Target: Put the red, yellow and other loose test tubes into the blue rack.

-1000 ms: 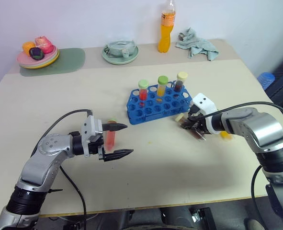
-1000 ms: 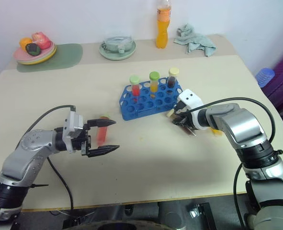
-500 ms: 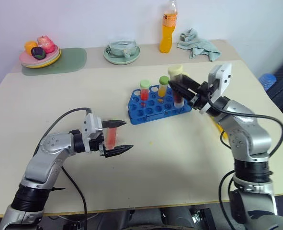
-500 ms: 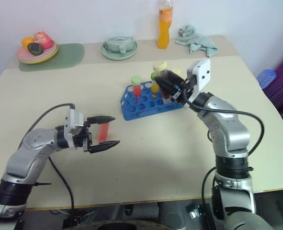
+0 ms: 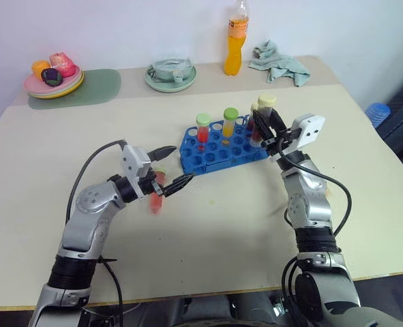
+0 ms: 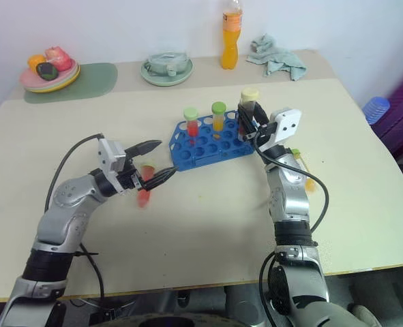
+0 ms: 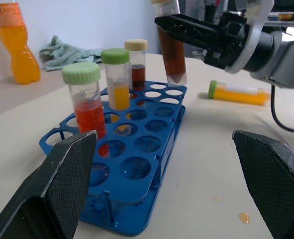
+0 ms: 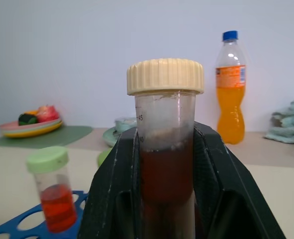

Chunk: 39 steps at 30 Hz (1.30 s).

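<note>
Gripping brown tube (image 8: 165, 164): right claw (image 5: 266, 133) | left claw (image 5: 167, 167) agape | in wrist and right eye views: yellow tube (image 7: 239, 93)

Right end effector (image 8: 169, 199) clamped on a tube (image 8: 165, 164), black fingers (image 8: 112, 194) pressing it from both sides. Tube upright, cream screw cap, dark brown liquid filling it to just under a printed scale; clear band with residue above the liquid. Beside it, lower, a second tube (image 8: 53, 191) with pale green cap and red liquid, standing in the blue rack (image 8: 17, 230), rack edge just visible. Further back on the tabletop (image 8: 266, 174): orange drink bottle (image 8: 230, 89) with blue cap, a pale green cloth (image 8: 288, 123), a green dish (image 8: 122, 130), a plate (image 8: 30, 127) of fruit on a green mat (image 8: 47, 134). Plain white wall behind.
</note>
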Motion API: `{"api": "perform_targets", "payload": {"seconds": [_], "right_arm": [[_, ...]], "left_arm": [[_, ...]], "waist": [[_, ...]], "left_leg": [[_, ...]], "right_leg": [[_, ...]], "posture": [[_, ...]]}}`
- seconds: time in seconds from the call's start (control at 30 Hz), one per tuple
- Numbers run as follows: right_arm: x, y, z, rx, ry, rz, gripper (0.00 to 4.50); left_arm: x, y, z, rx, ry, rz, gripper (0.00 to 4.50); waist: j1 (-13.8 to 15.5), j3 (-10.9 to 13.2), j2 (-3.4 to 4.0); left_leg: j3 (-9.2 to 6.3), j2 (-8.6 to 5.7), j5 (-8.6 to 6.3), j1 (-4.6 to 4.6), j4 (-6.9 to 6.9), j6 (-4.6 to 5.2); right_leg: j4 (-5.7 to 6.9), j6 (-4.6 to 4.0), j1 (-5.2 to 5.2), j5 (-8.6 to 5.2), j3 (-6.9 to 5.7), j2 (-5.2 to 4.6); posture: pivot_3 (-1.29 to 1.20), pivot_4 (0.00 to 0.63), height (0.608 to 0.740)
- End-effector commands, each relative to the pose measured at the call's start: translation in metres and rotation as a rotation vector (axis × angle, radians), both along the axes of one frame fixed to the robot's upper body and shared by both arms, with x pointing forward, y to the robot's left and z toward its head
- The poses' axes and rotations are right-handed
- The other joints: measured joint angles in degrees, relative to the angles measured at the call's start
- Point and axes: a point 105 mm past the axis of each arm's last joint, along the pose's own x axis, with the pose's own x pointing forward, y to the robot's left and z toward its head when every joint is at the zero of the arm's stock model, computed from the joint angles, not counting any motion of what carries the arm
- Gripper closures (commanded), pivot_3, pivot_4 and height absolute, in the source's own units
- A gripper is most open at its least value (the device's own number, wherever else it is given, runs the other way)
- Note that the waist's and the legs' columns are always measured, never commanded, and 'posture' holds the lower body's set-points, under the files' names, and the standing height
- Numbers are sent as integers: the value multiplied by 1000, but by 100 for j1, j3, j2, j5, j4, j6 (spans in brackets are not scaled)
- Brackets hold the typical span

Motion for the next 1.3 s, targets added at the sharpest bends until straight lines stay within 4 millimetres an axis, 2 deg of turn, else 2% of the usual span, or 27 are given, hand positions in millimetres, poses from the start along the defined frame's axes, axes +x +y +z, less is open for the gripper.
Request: {"api": "perform_targets", "payload": {"seconds": [0.03,0.27,0.67,1.07,1.3], "right_arm": [[3,-6,11,42,-62,-29,3718],[9,-12,0,58,-43,-52,3718],[11,-26,-7,85,-36,-102,3718],[16,-31,-29,52,25,-162,3718],[24,-34,-32,56,34,-202,3718]], "left_arm": [[-8,-8,20,-46,-46,-27,0],[-11,-5,25,-35,-40,-12,0],[-10,-6,31,-27,-39,-9,0],[-9,-4,27,-21,-30,-25,0],[-9,-3,24,-14,-29,-27,0]], "waist": [[7,0,0],[1,0,0],[3,0,0],[18,0,0],[16,0,0]], "left_leg": [[0,0,0,1,0,0],[0,1,2,7,0,-4],[0,1,5,14,0,-8],[0,1,5,27,0,-9],[0,1,6,36,2,-11]], "right_leg": [[1,0,0,0,0,0],[14,-2,0,-1,2,2],[26,-5,1,-3,5,5],[30,-7,12,-4,5,5],[31,-7,23,-4,5,6]], "posture": [[0,150,740],[0,150,740],[0,150,740],[0,150,740],[0,150,740]]}}
